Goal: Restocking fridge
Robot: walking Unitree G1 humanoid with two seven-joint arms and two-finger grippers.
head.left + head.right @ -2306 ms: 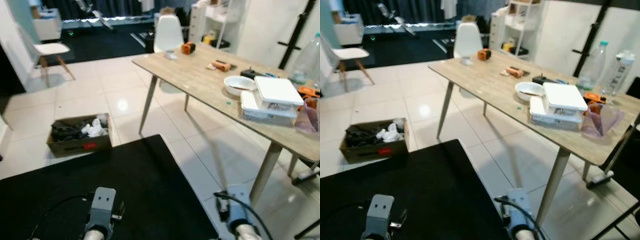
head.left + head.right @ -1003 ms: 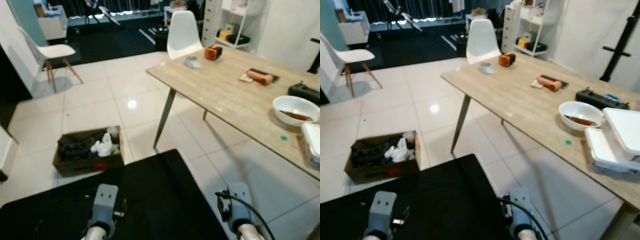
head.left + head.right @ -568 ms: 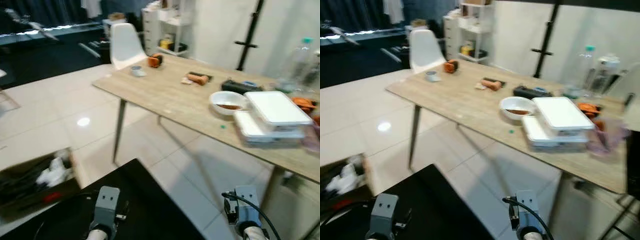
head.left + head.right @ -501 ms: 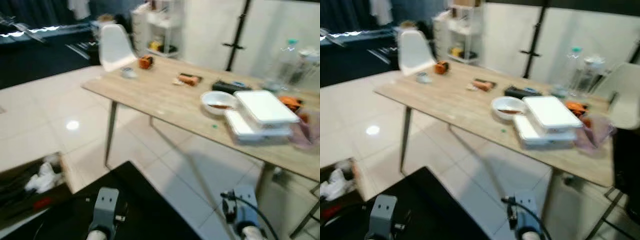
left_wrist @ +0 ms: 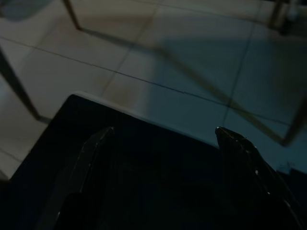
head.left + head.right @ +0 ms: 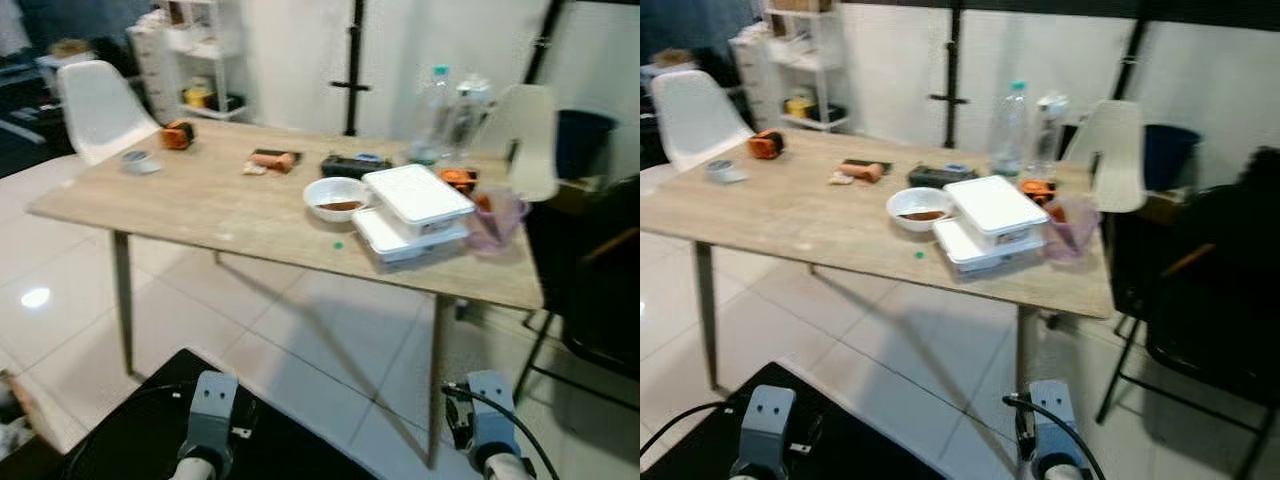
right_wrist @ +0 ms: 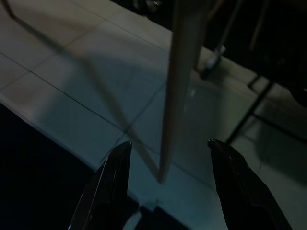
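Both my hands idle low, left hand (image 5: pixel 160 139) and right hand (image 7: pixel 168 148) spread, empty | stacked white containers (image 6: pixel 985 228) on counter (image 6: pixel 790 225) beside bowl (image 6: pixel 920 208) | likely light, rigid, slippery lids; grip the sides.

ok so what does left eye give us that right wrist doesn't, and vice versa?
Left eye adds the tabletop: white bowl, two stacked white lidded containers, clear bottles, and a white chair beyond the table. Right wrist adds a close look along the open right pincer down at the foot of the leg. Shared: the wooden table leg and the pale tiled floor.
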